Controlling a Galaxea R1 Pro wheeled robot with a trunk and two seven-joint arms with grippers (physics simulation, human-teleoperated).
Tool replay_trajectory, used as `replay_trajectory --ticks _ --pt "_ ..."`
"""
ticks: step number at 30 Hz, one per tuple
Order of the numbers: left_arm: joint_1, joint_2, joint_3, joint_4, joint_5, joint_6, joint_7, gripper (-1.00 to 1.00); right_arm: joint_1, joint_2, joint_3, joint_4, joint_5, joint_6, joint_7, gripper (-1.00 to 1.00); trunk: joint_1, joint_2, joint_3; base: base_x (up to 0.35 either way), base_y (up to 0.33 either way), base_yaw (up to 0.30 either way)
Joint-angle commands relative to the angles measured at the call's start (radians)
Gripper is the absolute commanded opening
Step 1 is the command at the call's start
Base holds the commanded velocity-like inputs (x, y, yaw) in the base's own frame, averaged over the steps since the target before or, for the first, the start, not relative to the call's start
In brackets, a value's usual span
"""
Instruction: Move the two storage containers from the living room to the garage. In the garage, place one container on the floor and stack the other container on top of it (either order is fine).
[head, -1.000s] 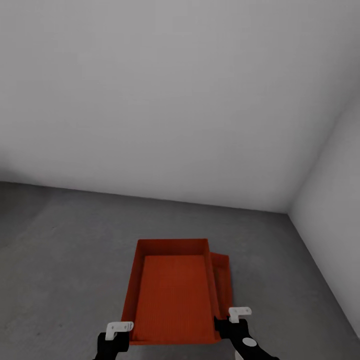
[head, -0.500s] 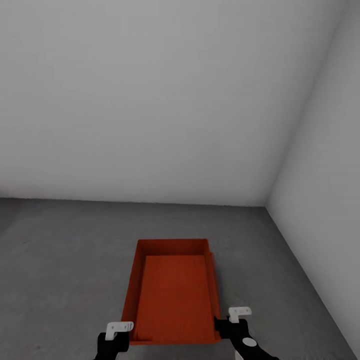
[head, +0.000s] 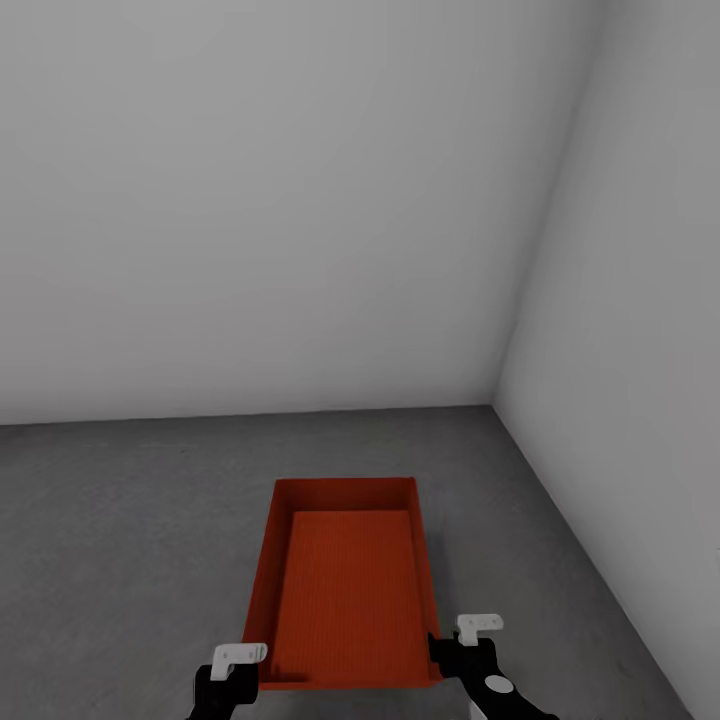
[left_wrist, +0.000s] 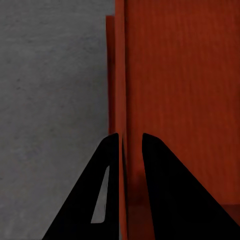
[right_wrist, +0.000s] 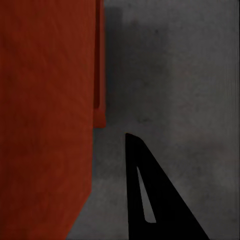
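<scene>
I hold one orange-red storage container (head: 345, 585) low over the dark grey garage floor (head: 120, 520), its open top facing up and its ribbed bottom bare. My left gripper (head: 238, 668) is shut on its near left wall; in the left wrist view both black fingers (left_wrist: 107, 165) pinch that thin wall (left_wrist: 121, 75). My right gripper (head: 458, 648) is shut on the near right corner, with one finger (right_wrist: 147, 195) showing outside the wall. A narrow orange-red edge of the other container (right_wrist: 100, 75) peeks out beneath the held one, and its edge (left_wrist: 109, 75) shows on the left too.
Pale grey walls meet in a corner (head: 495, 400) ahead and to the right. The right wall (head: 640, 400) runs close along that side. Open concrete stretches to the left and ahead of the container.
The whole view has swung, so the wall corner sits further left now. The lower container, which stuck out to the right of the held one, is now covered by it in the head view.
</scene>
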Motion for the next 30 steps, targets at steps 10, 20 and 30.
replay_trajectory --ticks 10,20,30 --pt "-0.001 0.001 0.017 -0.001 0.009 -0.002 0.008 -1.00 -0.001 -0.016 -0.006 0.001 0.000 -0.004 -0.012 -1.00 0.000 0.000 0.000 0.184 0.119 -0.055" --pt "-0.001 0.001 0.017 -0.001 0.009 -0.002 0.008 -1.00 -0.001 -0.016 -0.006 0.001 0.000 -0.004 -0.012 -1.00 0.000 0.000 0.000 0.275 0.192 -0.001" --pt "-0.001 0.001 0.017 0.000 0.009 -0.002 0.008 -1.00 -0.001 -0.016 -0.006 0.001 0.000 -0.004 -0.012 -1.00 0.000 0.000 0.000 0.269 0.180 0.000"
